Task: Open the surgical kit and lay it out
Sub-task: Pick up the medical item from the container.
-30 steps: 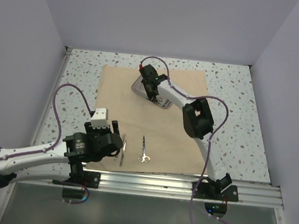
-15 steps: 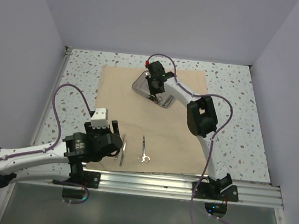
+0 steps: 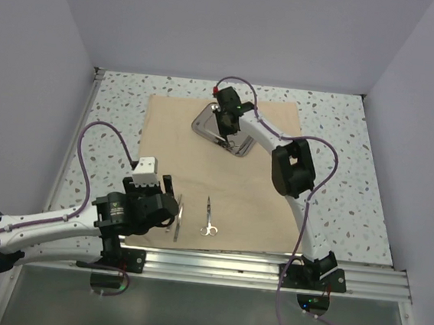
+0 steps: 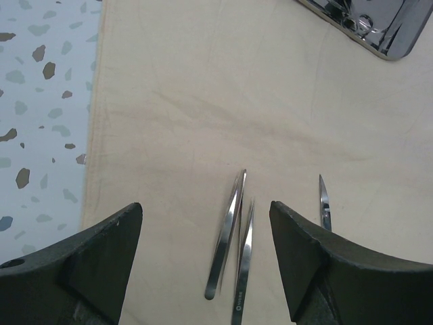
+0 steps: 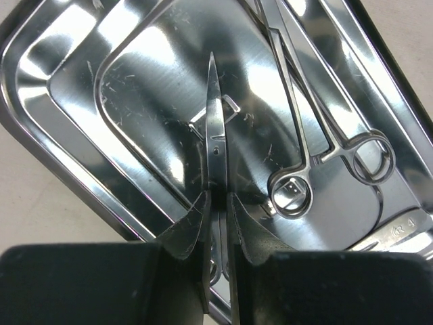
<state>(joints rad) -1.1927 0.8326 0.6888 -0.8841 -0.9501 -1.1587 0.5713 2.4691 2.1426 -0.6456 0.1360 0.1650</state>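
Under both arms, the tan cloth wrap (image 3: 179, 159) lies spread flat on the table (image 3: 342, 144). Toward its far edge sits the steel tray (image 5: 61, 95), directly below the right gripper (image 5: 216, 203). Only the wrist view shows that gripper's jaws pinched on slim scissors (image 5: 214, 122), blades pointing ahead over the tray floor. Forceps (image 5: 304, 139) lie in the tray, right of those jaws. The left gripper (image 4: 205, 213) hovers with jaws spread wide; tweezers (image 4: 225, 237) lie on the cloth between them, and the other scissors (image 4: 324, 203) show their tip just beyond the right jaw.
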